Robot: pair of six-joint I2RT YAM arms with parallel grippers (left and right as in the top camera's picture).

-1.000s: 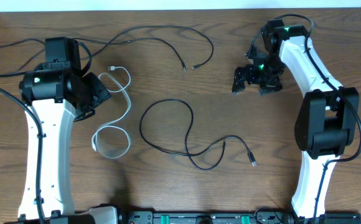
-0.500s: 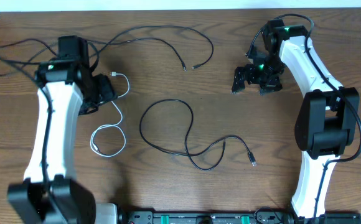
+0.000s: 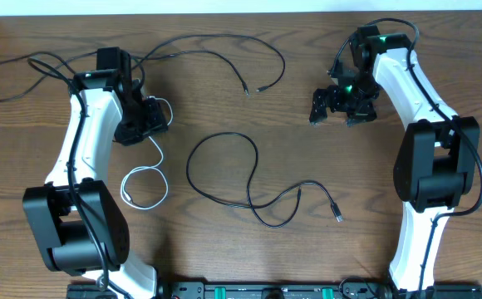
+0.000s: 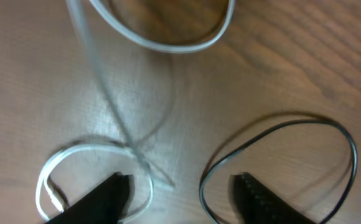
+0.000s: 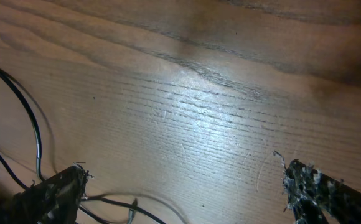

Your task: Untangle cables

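Observation:
A white cable [image 3: 152, 149] runs from beside my left gripper [image 3: 152, 118] down to a small loop [image 3: 144, 184]. One black cable [image 3: 216, 40] arcs along the back, both plug ends near the middle. A second black cable [image 3: 221, 135] loops at centre and trails to a plug [image 3: 337, 217]. In the left wrist view my gripper [image 4: 180, 180] stands open over cables. A blurred white cable [image 4: 106, 99] strand comes down between the fingers, and a black cable [image 4: 348, 143] loop lies to the right. My right gripper [image 3: 341, 110] is open with nothing in it [image 5: 182, 168].
Thick black arm wiring [image 3: 25, 62] lies at the back left. A thin black cord with a small plug [image 5: 134, 210] lies by the left finger in the right wrist view. The table's back edge [image 3: 241, 12] runs close behind the upper cable.
My left arm swung right and down, bringing its gripper to the upper part of the white cable. The white cable's lower loop barely changed. The right arm stayed still.

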